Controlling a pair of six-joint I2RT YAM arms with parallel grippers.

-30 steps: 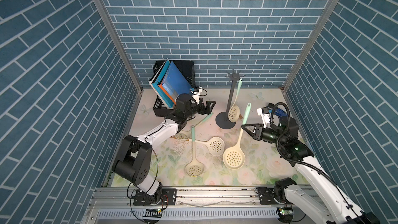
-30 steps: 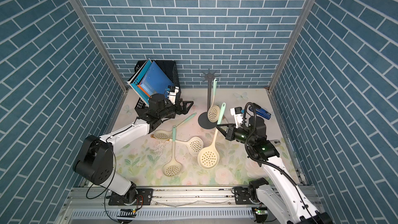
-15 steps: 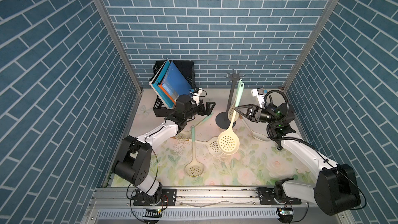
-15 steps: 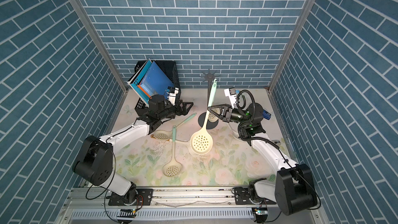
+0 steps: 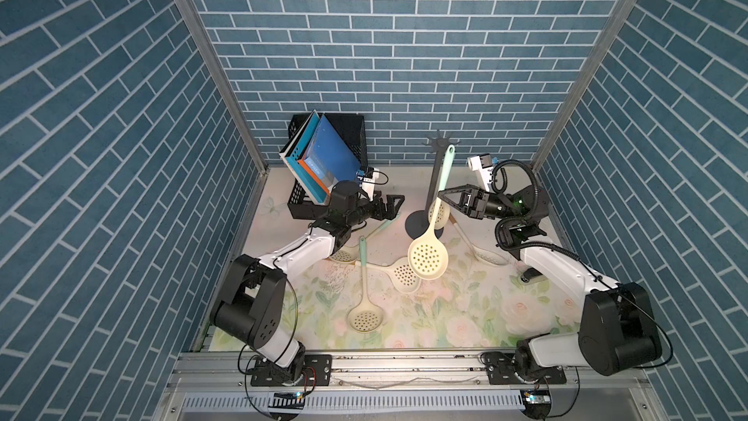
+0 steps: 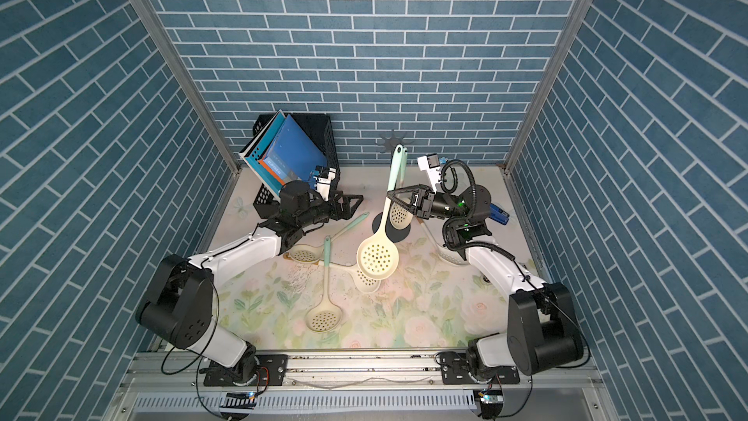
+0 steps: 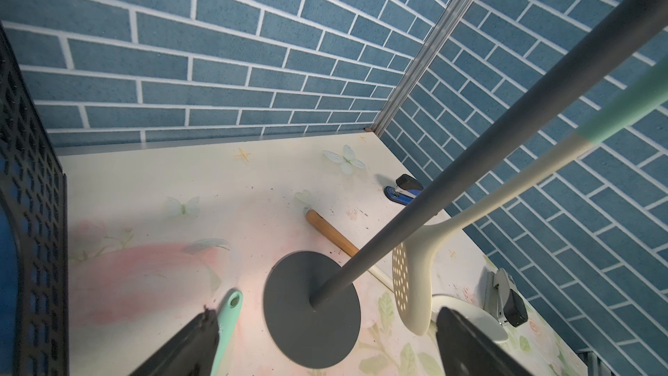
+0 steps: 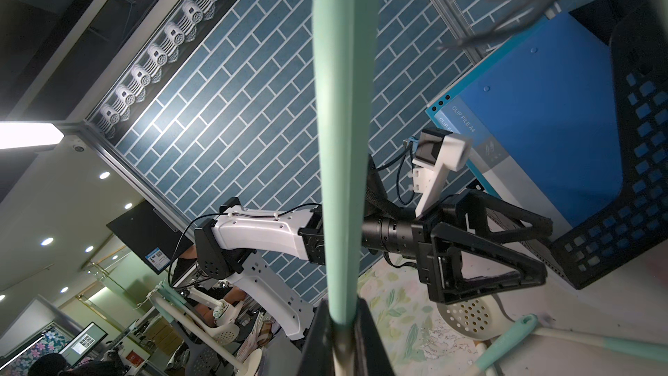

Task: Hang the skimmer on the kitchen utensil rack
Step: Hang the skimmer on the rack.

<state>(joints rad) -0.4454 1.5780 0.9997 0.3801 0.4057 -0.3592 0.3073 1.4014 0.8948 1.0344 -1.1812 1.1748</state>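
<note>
My right gripper [image 5: 443,195] is shut on the mint handle of a cream skimmer [image 5: 428,256] and holds it upright in the air. The handle's top end [image 6: 398,153] is close beside the star crown of the kitchen utensil rack [image 6: 393,142]; whether they touch I cannot tell. In the right wrist view the handle [image 8: 341,139] rises from between my jaws. Another skimmer [image 7: 415,283] hangs by the rack's pole [image 7: 470,160]. My left gripper [image 5: 394,206] is open and empty, low, left of the rack's base [image 7: 289,320].
A black mesh file box [image 5: 352,135] with blue folders stands at the back left. Several skimmers [image 5: 364,317] lie on the flowered table. A wooden-handled utensil [image 7: 332,233] and a blue stapler [image 6: 498,212] lie right of the rack.
My right gripper has lifted the skimmer off the table and carried it back toward the rack, its handle top now by the crown. The left arm has barely moved.
</note>
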